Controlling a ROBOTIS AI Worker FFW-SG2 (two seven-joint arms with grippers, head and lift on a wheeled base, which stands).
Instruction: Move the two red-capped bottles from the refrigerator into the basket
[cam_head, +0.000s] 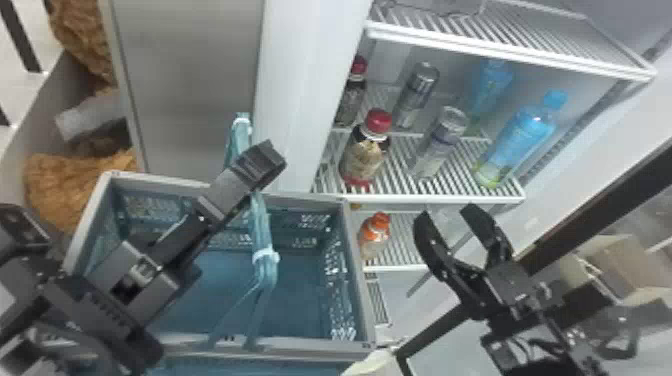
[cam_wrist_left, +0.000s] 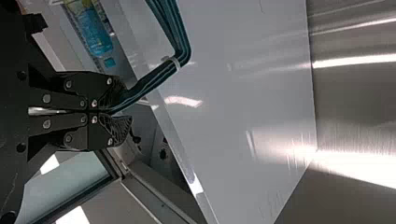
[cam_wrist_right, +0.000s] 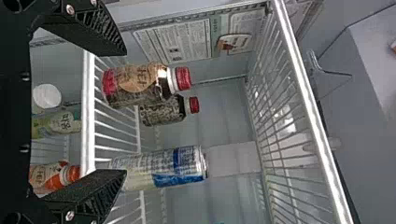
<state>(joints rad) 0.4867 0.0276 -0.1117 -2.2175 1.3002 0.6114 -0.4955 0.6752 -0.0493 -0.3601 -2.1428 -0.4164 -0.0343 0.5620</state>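
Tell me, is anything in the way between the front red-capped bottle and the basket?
Partly, it seems: the left claw and the teal handle it grips are over the basket, but nothing visible blocks its right side, nearest the bottle.

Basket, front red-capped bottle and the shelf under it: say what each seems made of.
Basket: likely rigid matte plastic, from its molded, perforated walls.
Front red-capped bottle: glossy plastic, perhaps glass; its dark shoulder catches a highlight.
Shelf: probably metal wire, smooth white coating, given its thin parallel bars.
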